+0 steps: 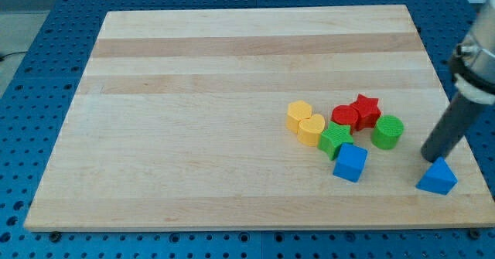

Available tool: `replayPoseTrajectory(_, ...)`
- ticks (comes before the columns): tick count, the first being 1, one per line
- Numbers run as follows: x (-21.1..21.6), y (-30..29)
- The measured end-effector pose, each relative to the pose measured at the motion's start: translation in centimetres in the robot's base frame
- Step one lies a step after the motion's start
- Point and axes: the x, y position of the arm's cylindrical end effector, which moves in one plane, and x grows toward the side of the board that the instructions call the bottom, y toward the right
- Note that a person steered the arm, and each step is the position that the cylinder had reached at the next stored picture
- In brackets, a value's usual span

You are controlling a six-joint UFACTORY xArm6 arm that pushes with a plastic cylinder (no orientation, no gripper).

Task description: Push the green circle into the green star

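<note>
In the camera view, our tip [430, 158] rests on the wooden bench [193, 120] at the view's right, just above the blue triangle [438, 177] and near the green circle [387, 132], on that circle's right and a little lower. The tool is a plain rod with no jaws, so there is nothing to open, and it has hold of nothing; it touches no block that we can see.

The green circle stands at the right end of the cluster, beside the red star [365, 110]. The green star [335, 138] lies to its left and slightly lower, with a small gap between them. A red circle [345, 117] sits above the green star, a blue cube [350, 163] just below it, and a yellow heart [312, 129] and another yellow block [298, 114] to its left.

We judge the step in hand to be the approach: the circle is not yet against the star. The next move calls for bringing the tip up to the circle's right side, then pushing leftward and a touch downward, without dragging the red star along.

We can read no brand, label or writing anywhere.
</note>
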Motion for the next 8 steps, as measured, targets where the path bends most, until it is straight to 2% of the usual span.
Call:
replayPoseTrajectory(1,-1.2,0.4)
replayPoseTrajectory(3,-2.3,-4.7)
replayPoseTrajectory(6,-5.2,-6.3)
replayPoseTrajectory(8,-2.7,-7.0)
